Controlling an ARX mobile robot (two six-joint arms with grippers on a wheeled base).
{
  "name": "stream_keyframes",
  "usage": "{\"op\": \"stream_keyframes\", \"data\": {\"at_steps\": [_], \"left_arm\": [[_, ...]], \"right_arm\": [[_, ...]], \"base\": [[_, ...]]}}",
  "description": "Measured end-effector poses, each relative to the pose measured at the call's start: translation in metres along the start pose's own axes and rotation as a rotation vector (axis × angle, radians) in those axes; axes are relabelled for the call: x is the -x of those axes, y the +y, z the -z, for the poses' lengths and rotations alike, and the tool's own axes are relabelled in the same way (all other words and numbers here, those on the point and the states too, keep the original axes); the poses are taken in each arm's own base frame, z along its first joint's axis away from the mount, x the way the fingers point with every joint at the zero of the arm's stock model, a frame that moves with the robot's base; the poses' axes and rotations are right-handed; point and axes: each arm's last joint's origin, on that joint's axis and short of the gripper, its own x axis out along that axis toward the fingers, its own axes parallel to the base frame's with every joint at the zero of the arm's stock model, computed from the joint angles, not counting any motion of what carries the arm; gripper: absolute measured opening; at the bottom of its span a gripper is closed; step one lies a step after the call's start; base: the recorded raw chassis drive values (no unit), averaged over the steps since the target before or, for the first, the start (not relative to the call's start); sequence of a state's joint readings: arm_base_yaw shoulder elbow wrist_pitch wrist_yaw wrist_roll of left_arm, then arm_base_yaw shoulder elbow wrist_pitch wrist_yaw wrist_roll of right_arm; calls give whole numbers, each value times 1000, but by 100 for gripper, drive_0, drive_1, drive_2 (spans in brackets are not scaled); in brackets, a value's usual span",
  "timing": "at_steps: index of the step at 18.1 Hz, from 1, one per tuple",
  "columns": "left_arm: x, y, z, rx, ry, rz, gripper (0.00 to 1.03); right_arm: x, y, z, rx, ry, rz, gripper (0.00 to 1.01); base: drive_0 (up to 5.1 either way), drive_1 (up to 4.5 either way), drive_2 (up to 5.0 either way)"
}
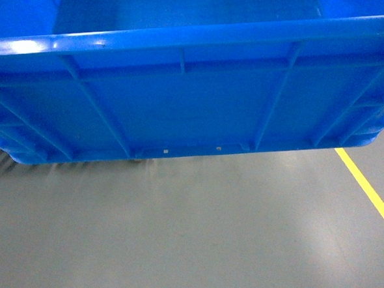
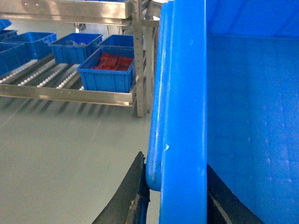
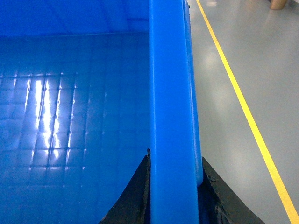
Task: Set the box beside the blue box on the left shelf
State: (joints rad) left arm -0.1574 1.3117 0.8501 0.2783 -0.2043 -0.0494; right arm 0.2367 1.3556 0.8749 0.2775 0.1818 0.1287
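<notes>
The box [image 1: 189,98], a large open-top bright blue crate with ribbed walls, hangs above the floor and fills the upper half of the head view. My left gripper [image 2: 174,162] is shut on its left rim [image 2: 184,116], one black finger outside and one inside. On the opposite rim [image 3: 170,93], my right gripper [image 3: 175,156] is shut the same way. The left shelf [image 2: 70,93], a silver flow rack with white roller tracks, stands beyond the crate's left side. Several smaller blue boxes sit on it; the nearest blue box [image 2: 107,77] holds red parts. Neither gripper shows in the head view.
Bare roller tracks [image 2: 42,77] lie left of the nearest blue box. An upright silver post [image 2: 138,56] stands at the rack's right end, close to the crate. A yellow floor line [image 1: 371,195] runs along the right side. The floor is grey and smooth.
</notes>
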Motion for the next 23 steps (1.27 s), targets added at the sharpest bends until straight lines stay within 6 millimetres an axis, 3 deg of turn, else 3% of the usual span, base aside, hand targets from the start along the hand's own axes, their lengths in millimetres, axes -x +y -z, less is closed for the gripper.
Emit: {"op": "stream_keyframes", "data": {"at_steps": [23], "left_arm": [[0, 0, 0, 0, -4, -1, 19]], "right_arm": [[0, 0, 0, -1, 0, 0, 20]], "base": [[-3, 427, -433]]}}
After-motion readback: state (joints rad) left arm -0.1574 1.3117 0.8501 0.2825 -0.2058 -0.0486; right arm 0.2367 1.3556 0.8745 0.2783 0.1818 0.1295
